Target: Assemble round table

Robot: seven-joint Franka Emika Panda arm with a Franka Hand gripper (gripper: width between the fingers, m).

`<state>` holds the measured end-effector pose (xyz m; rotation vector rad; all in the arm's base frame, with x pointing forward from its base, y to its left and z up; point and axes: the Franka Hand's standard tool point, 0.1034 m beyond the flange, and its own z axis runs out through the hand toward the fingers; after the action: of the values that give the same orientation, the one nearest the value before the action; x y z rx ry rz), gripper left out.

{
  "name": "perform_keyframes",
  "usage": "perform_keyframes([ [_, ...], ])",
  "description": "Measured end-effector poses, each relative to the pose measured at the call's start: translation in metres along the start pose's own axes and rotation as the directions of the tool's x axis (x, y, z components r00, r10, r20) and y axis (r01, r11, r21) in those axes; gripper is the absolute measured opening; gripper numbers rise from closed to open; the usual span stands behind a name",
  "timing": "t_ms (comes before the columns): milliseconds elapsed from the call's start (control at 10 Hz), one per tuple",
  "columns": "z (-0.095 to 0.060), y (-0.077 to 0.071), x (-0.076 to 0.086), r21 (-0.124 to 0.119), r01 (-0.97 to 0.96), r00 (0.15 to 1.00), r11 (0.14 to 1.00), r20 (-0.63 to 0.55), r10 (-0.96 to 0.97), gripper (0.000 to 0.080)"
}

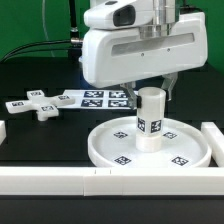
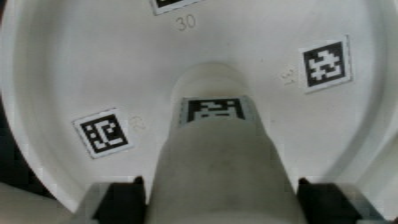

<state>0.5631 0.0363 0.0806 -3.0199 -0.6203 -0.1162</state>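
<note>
The large rimmed round disc (image 1: 150,147) lies on the black table with several square tags on its face. The short cylinder leg (image 1: 149,120) stands upright at the disc's middle. My gripper (image 1: 150,93) comes down from above and is shut on the leg's top. In the wrist view the leg (image 2: 217,150) runs between the two black fingers (image 2: 121,200), which press its sides, and the disc (image 2: 107,70) spreads beneath it. The cross-shaped four-arm piece (image 1: 35,104) lies apart at the exterior view's left.
The marker board (image 1: 92,98) lies flat behind the disc. White rectangular border blocks run along the front edge (image 1: 60,180) and stand at the exterior view's right (image 1: 212,138). Black cables hang in front of a green backdrop.
</note>
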Motion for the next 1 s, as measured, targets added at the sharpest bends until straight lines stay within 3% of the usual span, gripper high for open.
perform_keyframes([
  [300, 0.0006, 0.0012, -0.0011, 0.010, -0.374, 0.927, 0.927, -0.032, 0.375, 0.0409],
  [500, 0.0012, 0.0016, -0.0027, 0.032, -0.638, 0.769, 0.769, -0.026, 0.639, 0.0409],
  [1000, 0.0014, 0.0029, -0.0025, 0.051, -0.822, 0.567, 0.567, -0.019, 0.824, 0.0409],
])
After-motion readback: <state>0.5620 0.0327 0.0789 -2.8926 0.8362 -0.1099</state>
